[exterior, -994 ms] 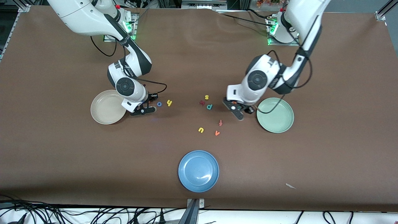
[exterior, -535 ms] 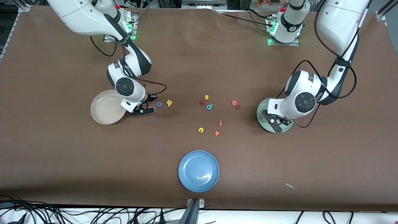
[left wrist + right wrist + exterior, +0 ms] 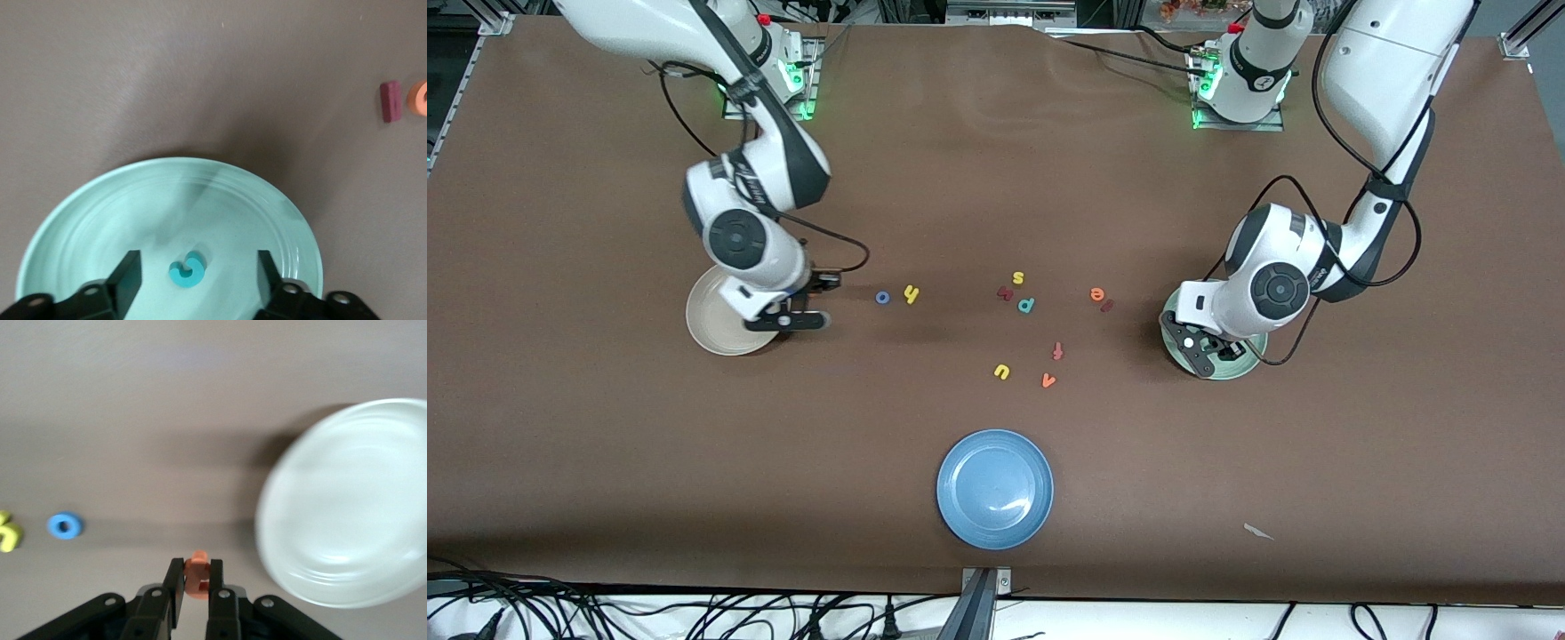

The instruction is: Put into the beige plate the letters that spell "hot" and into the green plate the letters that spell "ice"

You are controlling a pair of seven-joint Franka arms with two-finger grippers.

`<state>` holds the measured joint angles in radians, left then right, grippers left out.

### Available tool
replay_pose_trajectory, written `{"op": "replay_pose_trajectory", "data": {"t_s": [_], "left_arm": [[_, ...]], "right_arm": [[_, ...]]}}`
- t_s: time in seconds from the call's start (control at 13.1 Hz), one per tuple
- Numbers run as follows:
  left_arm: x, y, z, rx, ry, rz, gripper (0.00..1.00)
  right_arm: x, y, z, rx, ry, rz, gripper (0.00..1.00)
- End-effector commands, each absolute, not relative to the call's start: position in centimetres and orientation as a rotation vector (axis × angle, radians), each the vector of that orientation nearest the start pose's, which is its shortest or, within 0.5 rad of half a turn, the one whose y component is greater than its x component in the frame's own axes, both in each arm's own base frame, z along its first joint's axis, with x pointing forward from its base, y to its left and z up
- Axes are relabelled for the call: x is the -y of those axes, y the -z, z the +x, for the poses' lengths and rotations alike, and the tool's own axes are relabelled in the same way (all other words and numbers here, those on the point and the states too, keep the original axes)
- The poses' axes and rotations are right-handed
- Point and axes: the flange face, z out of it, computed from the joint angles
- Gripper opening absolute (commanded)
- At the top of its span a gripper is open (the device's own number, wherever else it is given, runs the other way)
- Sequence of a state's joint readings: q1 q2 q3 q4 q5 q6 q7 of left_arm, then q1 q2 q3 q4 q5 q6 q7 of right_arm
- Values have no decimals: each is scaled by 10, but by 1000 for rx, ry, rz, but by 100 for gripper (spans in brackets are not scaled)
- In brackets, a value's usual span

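Note:
My left gripper (image 3: pixel 1202 351) hangs open over the green plate (image 3: pixel 1247 364). The teal c (image 3: pixel 187 270) lies in that plate (image 3: pixel 100 220) between the spread fingers, touching neither. The orange e (image 3: pixel 1097 294) and maroon i (image 3: pixel 1107 306) lie on the table beside the plate, toward the middle. My right gripper (image 3: pixel 796 321) is shut on the orange t (image 3: pixel 197 577), up in the air at the rim of the beige plate (image 3: pixel 711 324). The blue o (image 3: pixel 882 297) and yellow h (image 3: pixel 911 294) lie on the table beside that plate.
Loose letters lie mid-table: yellow s (image 3: pixel 1017 278), a maroon letter (image 3: pixel 1005 292), teal p (image 3: pixel 1026 305), orange-red f (image 3: pixel 1057 350), yellow u (image 3: pixel 1001 372), an orange letter (image 3: pixel 1048 380). A blue plate (image 3: pixel 994 489) sits nearest the front camera.
My left gripper carried the c from beside the e and i to over the green plate and opened, leaving it there. My right gripper rose with the t and moved toward the beige plate.

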<state>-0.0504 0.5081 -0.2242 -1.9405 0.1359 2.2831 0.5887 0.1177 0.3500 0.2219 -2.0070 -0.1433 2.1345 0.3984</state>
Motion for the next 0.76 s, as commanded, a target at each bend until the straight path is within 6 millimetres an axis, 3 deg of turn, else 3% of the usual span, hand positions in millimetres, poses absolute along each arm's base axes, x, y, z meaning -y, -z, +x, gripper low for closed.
{"op": "replay_pose_trajectory", "data": {"t_s": [0.0, 0.23, 0.38, 0.69], "left_arm": [[169, -244, 580, -1271, -219, -2863, 100], [188, -253, 576, -1036, -233, -2951, 100], [199, -259, 575, -867, -215, -3003, 100], [219, -264, 571, -534, -207, -3069, 100]], "right_arm": [[-124, -277, 560, 11, -322, -3268, 0], [-62, -256, 565, 35, -408, -3273, 0], [-37, -231, 563, 86, -473, -3262, 0], [-21, -202, 564, 81, -484, -3259, 0]]}}
